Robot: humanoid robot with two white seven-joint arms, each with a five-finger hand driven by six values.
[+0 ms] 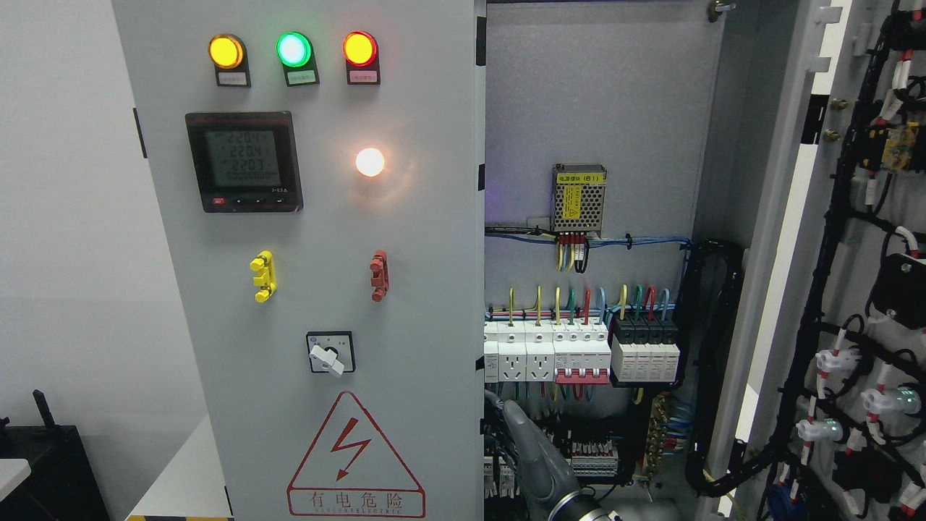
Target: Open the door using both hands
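Observation:
The cabinet's left door (318, 289) is a grey panel with indicator lamps, a meter, a rotary switch and a red warning triangle; it stands closed, facing me. The right door (861, 304) is swung wide open at the picture's right, its inner side full of black cable looms. My right hand (517, 441) rises from the bottom edge right of the middle, inside the open bay, right beside the left door's free edge. Its grey fingers (515, 420) stretch upward and hold nothing. The left arm does not show.
Inside the bay are rows of white breakers and sockets (579, 351), a mesh power supply (579, 197) and coloured wires. A thick black cable bundle (712, 362) runs down the bay's right side. A dark case (43, 470) stands at the lower left by a white wall.

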